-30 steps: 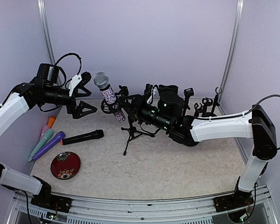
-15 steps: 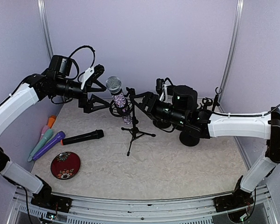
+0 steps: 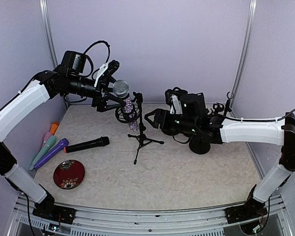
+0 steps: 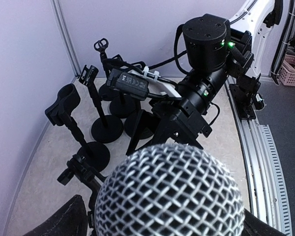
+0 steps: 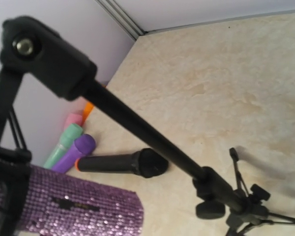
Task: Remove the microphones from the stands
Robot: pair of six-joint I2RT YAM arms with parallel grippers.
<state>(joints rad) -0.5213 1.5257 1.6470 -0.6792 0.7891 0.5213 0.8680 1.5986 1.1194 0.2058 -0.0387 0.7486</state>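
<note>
The microphone has a silver mesh head [image 3: 120,88] and a purple sequin body [image 3: 132,116]. It sits tilted in the clip of a black tripod stand [image 3: 140,133]. My left gripper [image 3: 109,89] is open, its fingers straddling the head without closing on it. In the left wrist view the mesh head [image 4: 169,194] fills the bottom. My right gripper [image 3: 153,119] is open and empty, just right of the stand's pole, and also shows in the left wrist view [image 4: 160,135]. The right wrist view shows the pole [image 5: 147,137] and the sequin body [image 5: 73,206]; its own fingers are out of view.
A black microphone [image 3: 87,144], purple [image 3: 51,152], green and pink toy microphones and a red dish [image 3: 69,174] lie at the left. Several spare black stands [image 3: 214,110] are grouped at the back right, behind my right arm.
My left gripper has moved right and up until it straddles the microphone head. The stand and microphone shifted right. My right gripper has drawn back down and away from the stand.
</note>
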